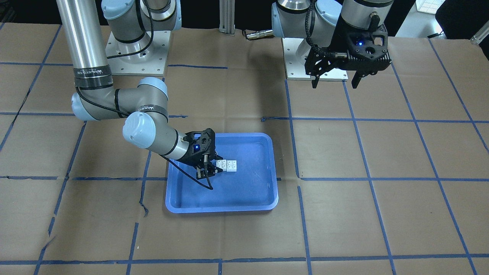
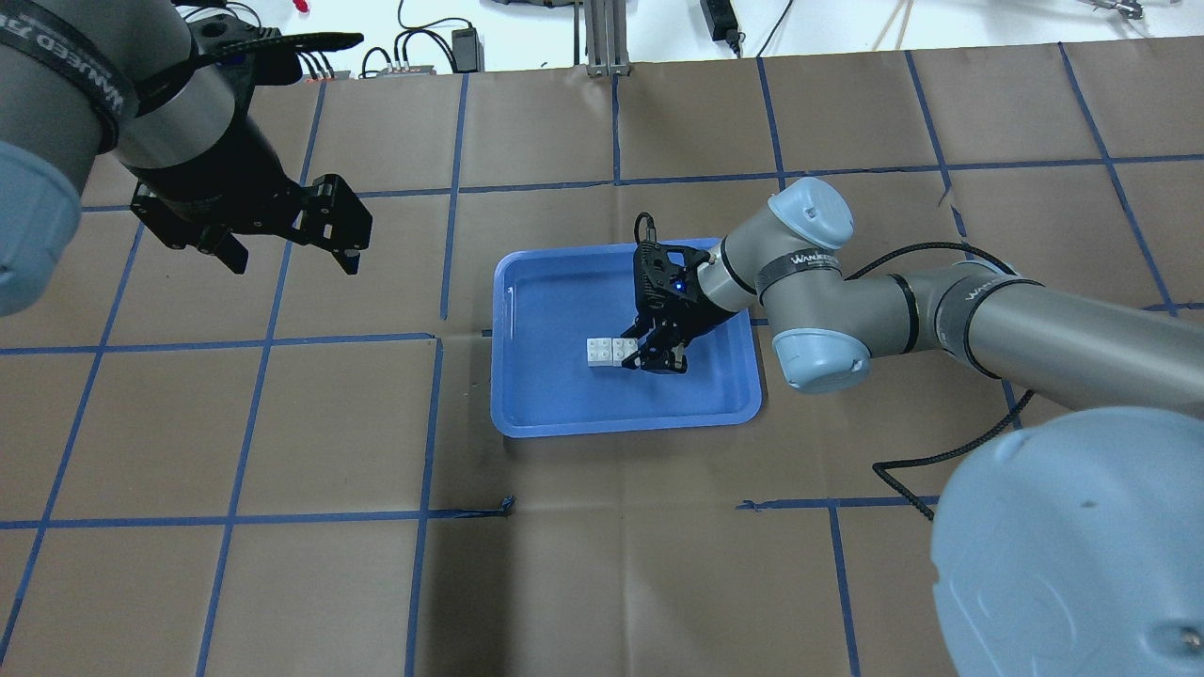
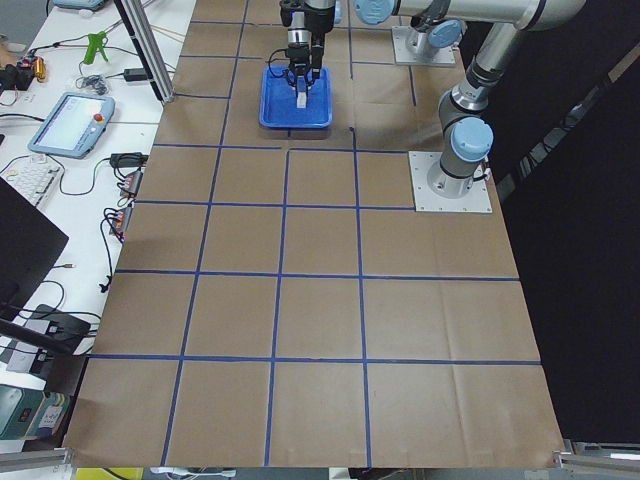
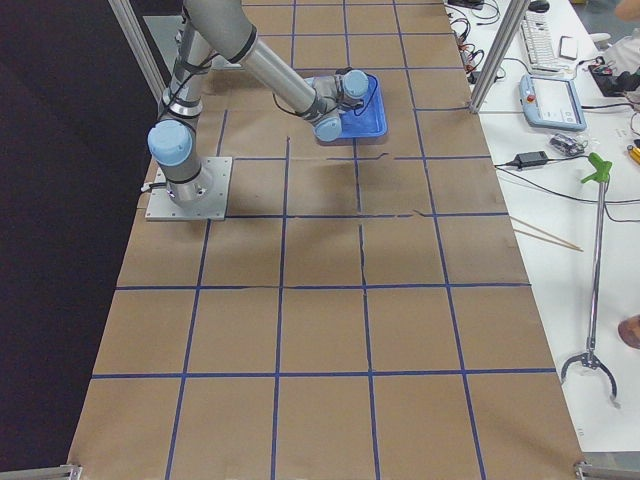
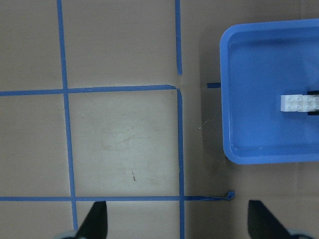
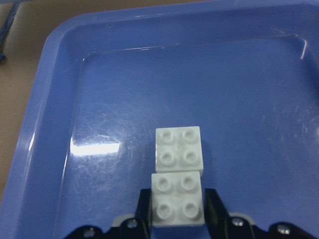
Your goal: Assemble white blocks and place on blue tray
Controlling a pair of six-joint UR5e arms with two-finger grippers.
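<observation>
Two white blocks lie side by side, studs up, on the bottom of the blue tray. They touch edge to edge; I cannot tell whether they are joined. My right gripper is low in the tray, its fingers against both sides of the nearer block. The other block lies just beyond it. In the overhead view the blocks sit left of the right gripper. My left gripper hangs open and empty above the table, well away from the tray.
The table is covered in brown paper marked with a blue tape grid. The left wrist view shows the tray and blocks off to the right, and a torn tape end. The arm bases stand at the robot's edge.
</observation>
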